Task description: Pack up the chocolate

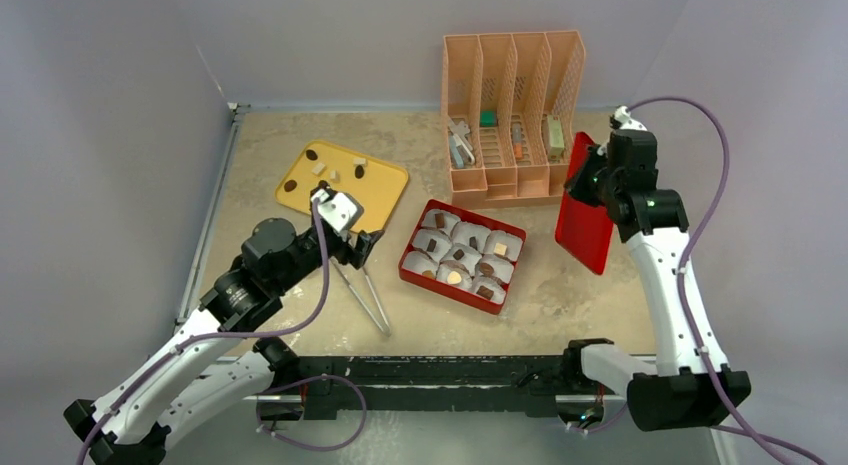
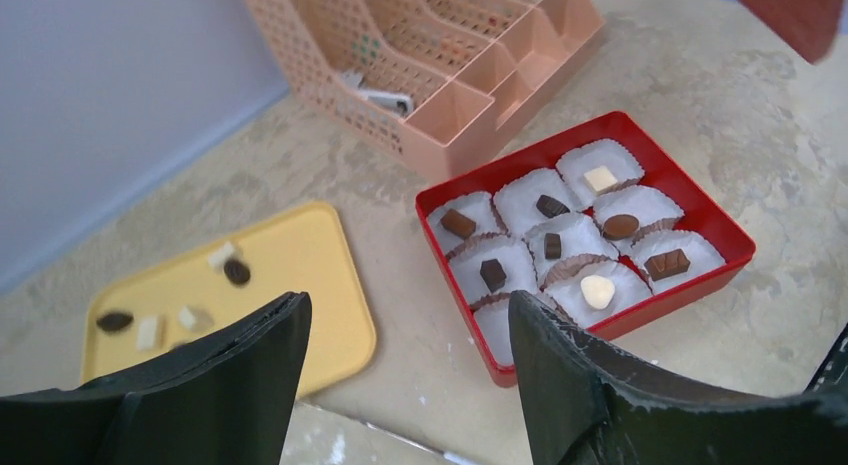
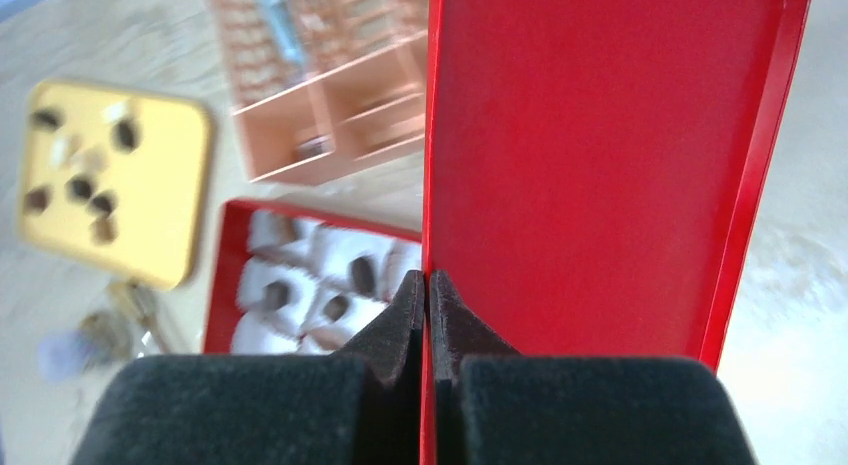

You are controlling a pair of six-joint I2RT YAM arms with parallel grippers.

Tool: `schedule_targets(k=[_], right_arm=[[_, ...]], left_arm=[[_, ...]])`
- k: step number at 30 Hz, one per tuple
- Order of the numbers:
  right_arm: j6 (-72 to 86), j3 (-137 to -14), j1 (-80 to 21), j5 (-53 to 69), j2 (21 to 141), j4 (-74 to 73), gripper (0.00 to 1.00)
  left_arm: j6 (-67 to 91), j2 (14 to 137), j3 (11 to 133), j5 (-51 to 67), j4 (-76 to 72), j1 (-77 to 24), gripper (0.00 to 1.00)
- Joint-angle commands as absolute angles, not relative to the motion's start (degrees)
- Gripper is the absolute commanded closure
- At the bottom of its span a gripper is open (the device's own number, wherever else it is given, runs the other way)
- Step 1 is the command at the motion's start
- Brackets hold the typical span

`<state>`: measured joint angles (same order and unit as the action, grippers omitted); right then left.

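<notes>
My left gripper is hanging open and empty; my right gripper is pinching the red lid.
Toward the far-left corner of the table, loose chocolate is lying on the yellow tray; mid-table, more is sitting in paper cups inside the red box. On the right I am holding the lid only by its thin edge, so it could twist loose, or come down over the full box.

Brown and cream chocolate pieces in red box, others on tray
</notes>
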<state>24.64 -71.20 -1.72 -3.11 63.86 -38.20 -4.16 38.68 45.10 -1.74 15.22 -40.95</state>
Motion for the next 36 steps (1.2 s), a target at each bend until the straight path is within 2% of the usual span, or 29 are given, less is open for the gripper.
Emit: schedule_targets(k=[1,4,7,9,16,23,29,36], right_arm=[[20.0,-79.7,-7.7,6.9,62.7,-39.8,1.00],[19.2,-82.0,-10.2,12.2,62.9,-40.2,1.00],[18.6,-83.3,-11.9,17.9,62.3,-40.1,1.00],[18.4,-84.1,-12.7,22.2,62.0,-39.8,1.00],[17.4,-83.9,-15.7,33.8,61.9,-39.4,1.00],[16.7,-81.7,-19.2,38.1,61.5,-39.1,1.00],[15.4,-82.3,-20.5,39.4,62.5,-39.2,1.00],[13.2,-82.4,-21.9,41.9,64.0,-39.7,1.00]], left_arm=[[-19.4,40.1,46.6,10.8,5.3,-40.9,0.29],[-27.6,43.0,48.2,14.1,4.7,-40.9,0.31],[-35.8,46.7,51.5,11.7,6.8,-40.9,0.40],[-40.0,48.8,53.2,11.4,6.6,-40.9,0.42],[-46.7,55.9,60.6,21.3,2.4,-40.9,0.35],[-51.4,63.1,68.0,30.2,1.7,-40.8,0.33],[-59.1,70.5,77.3,37.5,15.1,-40.9,0.33],[-64.9,75.0,81.7,38.0,22.2,-41.0,0.34]])
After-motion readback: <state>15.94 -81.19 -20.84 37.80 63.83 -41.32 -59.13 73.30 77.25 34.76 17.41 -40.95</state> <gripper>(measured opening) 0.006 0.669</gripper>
